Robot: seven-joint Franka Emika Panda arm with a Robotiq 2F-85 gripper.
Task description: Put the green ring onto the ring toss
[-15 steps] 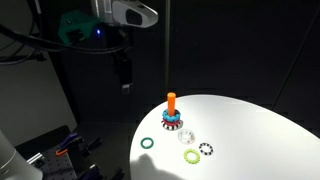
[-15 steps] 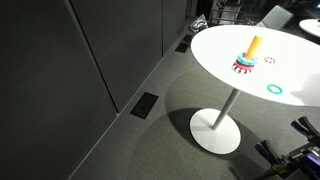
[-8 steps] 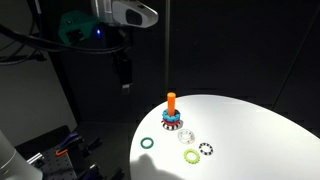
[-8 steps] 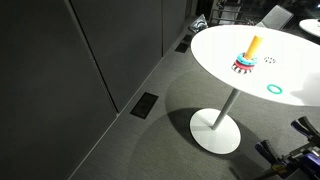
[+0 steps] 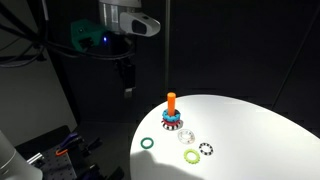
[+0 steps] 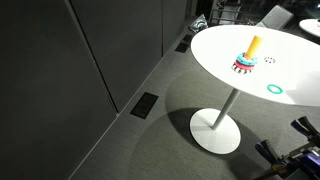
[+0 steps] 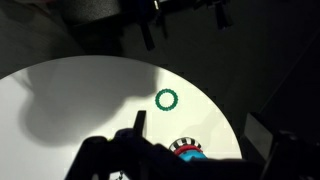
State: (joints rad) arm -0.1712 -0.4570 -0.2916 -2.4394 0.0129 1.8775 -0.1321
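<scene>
The green ring [image 5: 147, 143] lies flat on the white round table [image 5: 250, 130], near its edge. It also shows in the other exterior view [image 6: 275, 89] and in the wrist view [image 7: 166, 98]. The ring toss [image 5: 171, 110] stands upright behind it, an orange peg with red, blue and dark rings round its foot [image 6: 250, 55]. Only its striped base and its red and blue rings show in the wrist view [image 7: 185, 150]. My gripper [image 5: 128, 78] hangs in the air off the table's edge, well above and beside the ring toss. In the wrist view its fingers [image 7: 196, 118] are spread apart and empty.
A pale yellow-green ring [image 5: 189, 157], a black notched ring [image 5: 207, 149] and a small white ring [image 5: 185, 137] lie on the table in front of the peg. The table stands on a single pedestal [image 6: 222, 125]. Dark walls surround it.
The arm and gripper have shifted slightly right and down toward the table. The rings and the peg have not moved.
</scene>
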